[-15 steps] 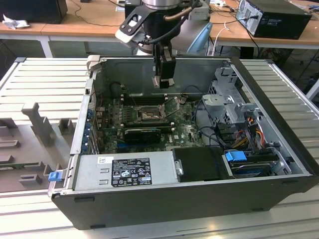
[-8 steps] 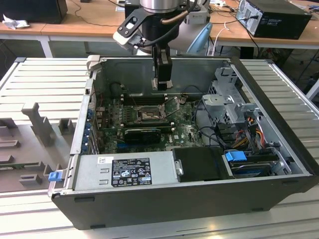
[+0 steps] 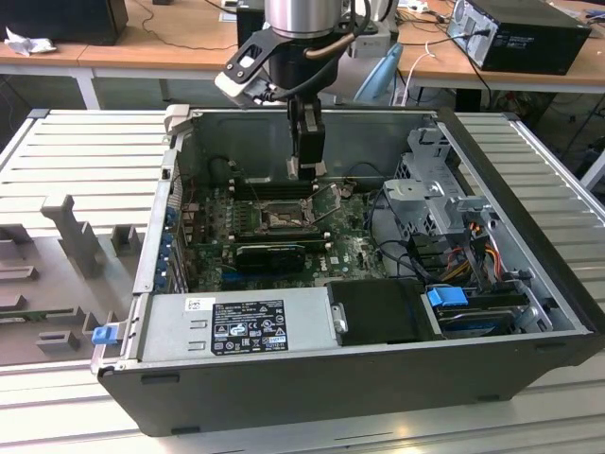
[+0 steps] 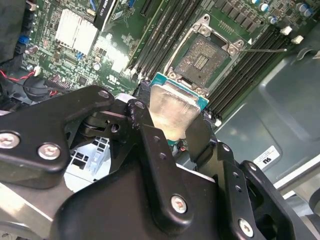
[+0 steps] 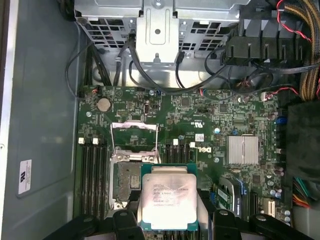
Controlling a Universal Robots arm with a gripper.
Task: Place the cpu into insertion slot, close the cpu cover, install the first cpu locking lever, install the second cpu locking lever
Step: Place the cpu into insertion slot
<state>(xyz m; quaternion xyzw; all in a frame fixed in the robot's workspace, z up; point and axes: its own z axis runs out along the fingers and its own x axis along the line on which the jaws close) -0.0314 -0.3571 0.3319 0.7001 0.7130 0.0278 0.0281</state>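
Black jaws, set wide on two opposite edges of the cpu (image 4: 172, 112), hold the chip with its silver-grey face up and its teal rim showing between the finger links. The chip is in the air, clear of the board (image 5: 200, 115) and not yet seated.

The slot (image 5: 124, 182) lies open just beside and below it. In the first wrist view the chip overlaps one side of the dark socket, and the rest of the socket shows on the side towards the memory slots (image 5: 92, 175). The chip's edges run roughly parallel to the socket's rim, so the offset looks sideways and downward, with little twist to take out. In the exterior view the jaws hang over the far part of the board, and the socket sits towards that view's left of them and nearer the camera.

The cover (image 5: 134, 124) stands swung back from the socket on the side away from the jaws, its square window showing the board behind. A thin wire lever (image 4: 265, 49) juts free past a socket corner and across the memory slots, holding nothing down.

Farther out, a ribbed heatsink (image 5: 243, 150) sits on the board, well apart from the socket. The arm (image 3: 301, 19) comes down into the case (image 3: 312, 378), which lies on its side, open, on a slatted metal worktop (image 3: 85, 151).
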